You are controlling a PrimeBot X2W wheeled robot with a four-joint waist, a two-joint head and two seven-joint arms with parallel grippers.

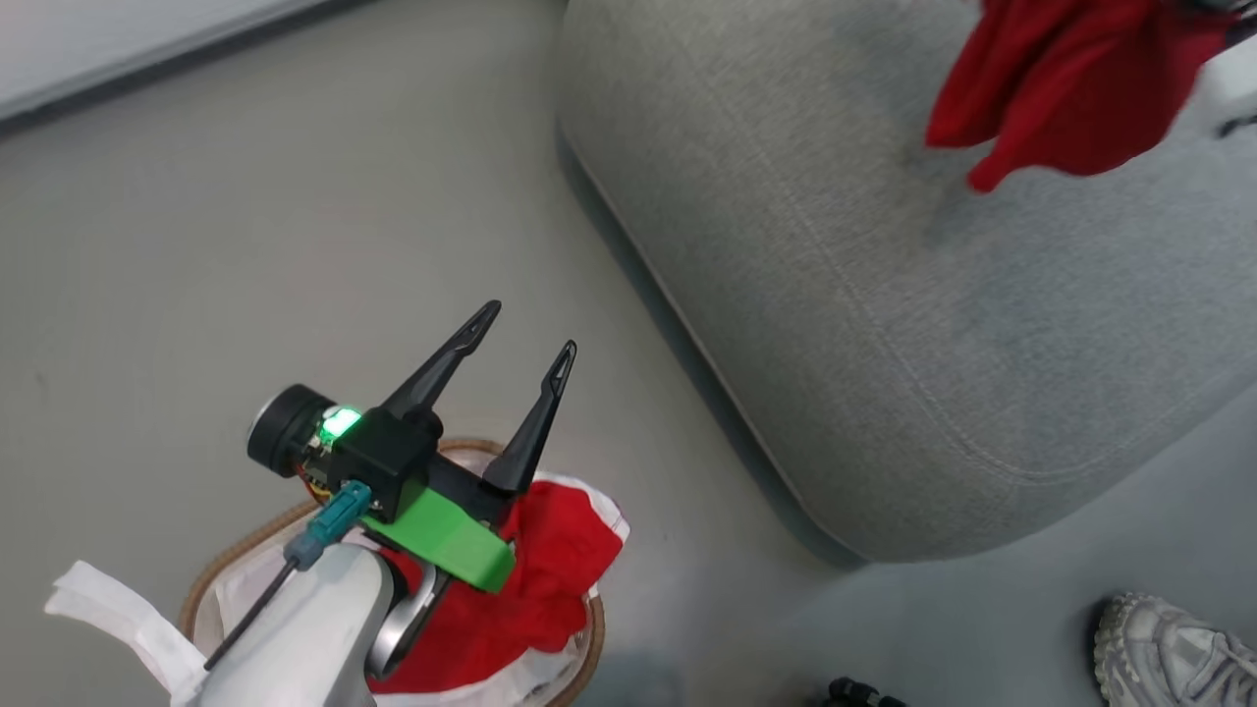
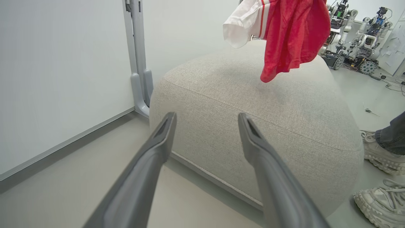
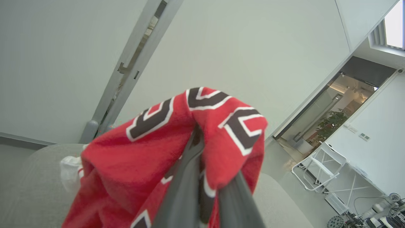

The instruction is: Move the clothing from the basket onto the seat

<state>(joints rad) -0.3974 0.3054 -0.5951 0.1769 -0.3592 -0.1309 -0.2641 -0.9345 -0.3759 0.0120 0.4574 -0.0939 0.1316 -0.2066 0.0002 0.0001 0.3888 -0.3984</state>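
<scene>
Grey floor (image 1: 245, 226), white wall (image 2: 63, 79) with a grey post (image 2: 139, 63) at the seat's far corner. Seat (image 1: 884, 344) sits front-right of me, rounded corner toward the basket.

Right gripper (image 3: 198, 142): jaws pinched together on the jersey (image 3: 133, 158). Cloth bunches over both fingers and hides the tips, dark lettering draped across the top. From the head view, the jersey (image 1: 1070, 88) hangs over the seat's far right part, shadow on the fabric beneath it. Left wrist view shows the same jersey (image 2: 294, 38), white striped sleeve out to one side, lowest red fold dangling above the seat top (image 2: 221, 91). It looks just clear of the fabric; can't confirm contact.

Left gripper (image 1: 528, 329): jaws spread wide, nothing between them. It hovers over the basket (image 1: 241, 543), fingers pointing up and away toward the seat's near edge. Left wrist view: left gripper (image 2: 206, 116) frames the seat's side wall through the gap.

Second red garment (image 1: 550, 570) lies crumpled in the basket, below and behind my left fingers, partly under the wrist. No contact with the jaws. White strip on my left arm flops over the rim on the left.

Person's pale shoe (image 1: 1169, 648) on the floor by the seat's near corner; two shoes (image 2: 379, 155) in the left wrist view.
</scene>
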